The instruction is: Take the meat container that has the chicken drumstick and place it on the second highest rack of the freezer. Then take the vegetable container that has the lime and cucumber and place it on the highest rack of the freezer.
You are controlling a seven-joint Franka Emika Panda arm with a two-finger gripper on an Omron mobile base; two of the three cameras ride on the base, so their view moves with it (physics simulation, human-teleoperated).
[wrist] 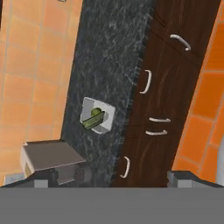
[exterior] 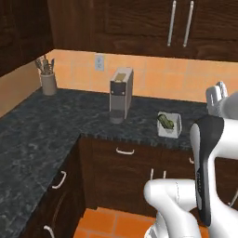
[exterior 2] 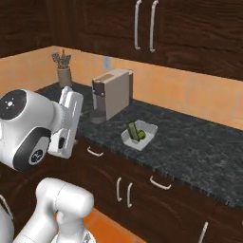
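A white vegetable container stands near the front edge of the dark counter, right of the coffee machine. Inside it lie a dark green cucumber and a small yellow-green lime. The same container shows the cucumber and lime from the other side. My gripper hangs open in front of the counter with nothing between its tips, well apart from the container. The chicken drumstick and the freezer are out of view.
A grey coffee machine stands on the speckled counter, and a utensil holder is in the back corner. Dark drawers and cupboard doors run below, wall cabinets above. The floor is orange tile.
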